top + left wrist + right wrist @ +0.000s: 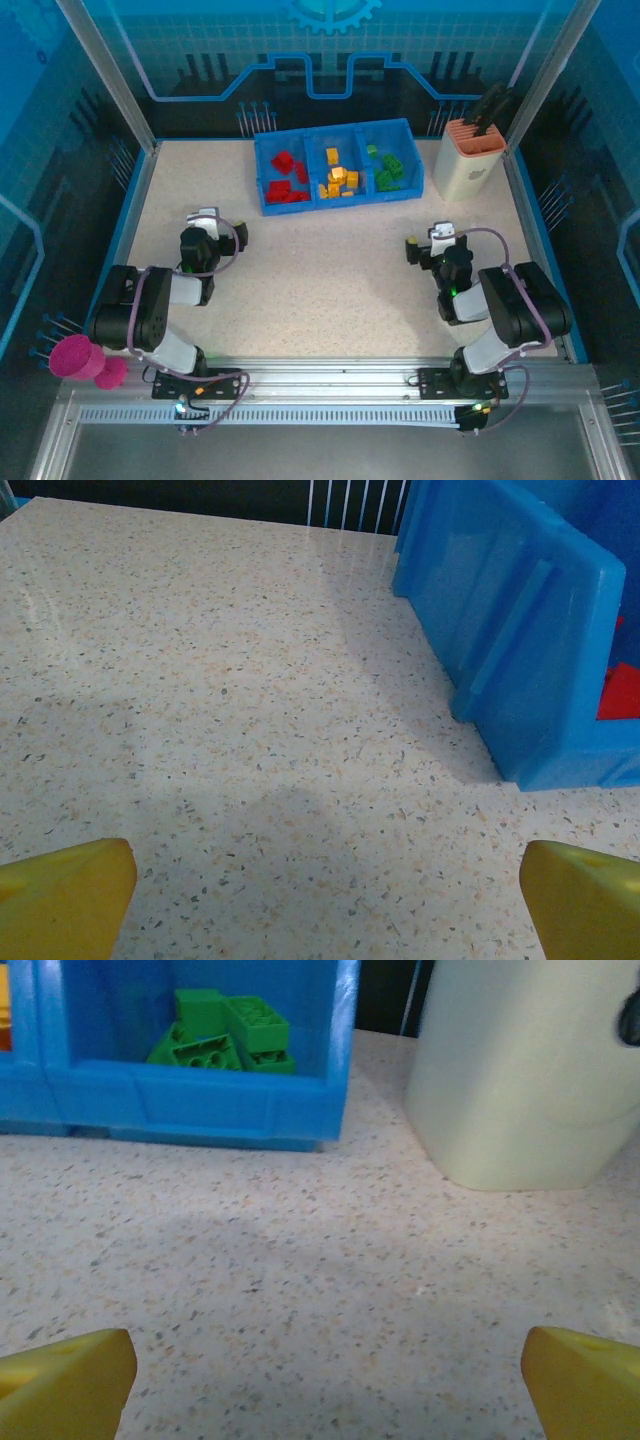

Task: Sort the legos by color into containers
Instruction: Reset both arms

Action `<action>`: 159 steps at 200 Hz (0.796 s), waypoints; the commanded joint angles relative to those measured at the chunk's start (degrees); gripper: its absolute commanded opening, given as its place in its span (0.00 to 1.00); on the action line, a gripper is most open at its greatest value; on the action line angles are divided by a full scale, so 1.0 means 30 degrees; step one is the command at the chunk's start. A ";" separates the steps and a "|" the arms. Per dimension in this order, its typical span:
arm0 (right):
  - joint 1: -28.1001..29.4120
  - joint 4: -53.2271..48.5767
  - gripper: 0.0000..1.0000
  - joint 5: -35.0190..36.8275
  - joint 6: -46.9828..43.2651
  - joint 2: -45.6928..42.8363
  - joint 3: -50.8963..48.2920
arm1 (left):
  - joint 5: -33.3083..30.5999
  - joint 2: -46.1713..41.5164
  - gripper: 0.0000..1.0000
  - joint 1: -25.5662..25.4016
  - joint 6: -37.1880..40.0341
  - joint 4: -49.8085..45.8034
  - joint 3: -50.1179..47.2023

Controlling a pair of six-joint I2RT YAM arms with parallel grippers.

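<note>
Lying sorted by color in the blue tray (340, 205), red, yellow and green legos (338, 181), left claw (320, 900) and right claw (320, 1380) held apart over the table (330, 270).

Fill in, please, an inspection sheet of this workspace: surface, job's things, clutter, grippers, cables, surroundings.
Surface: table, light and speckled.
Job's things: blue tray, three compartments; red legos left, yellow-orange legos middle, green legos right.
Clutter: beige holder right of the tray; pink cup beyond the near-left edge.
Grippers: left gripper and right gripper open, nothing between the yellow fingers.
Cables: grey-purple cables looped on each arm.
Surroundings: blue walls, metal frame.
</note>
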 commanded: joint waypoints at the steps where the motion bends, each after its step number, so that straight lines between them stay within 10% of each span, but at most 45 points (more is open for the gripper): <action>1: 0.0170 -0.0881 1.00 -0.0760 -0.0655 -0.0295 0.1817 | 0.0310 0.0087 0.99 -0.0083 0.0393 0.0356 0.0354; 159: -0.1217 -0.5189 1.00 -0.2926 0.0473 -0.0555 0.3795 | 0.1731 0.0154 0.99 0.0181 0.0512 -0.0194 0.0672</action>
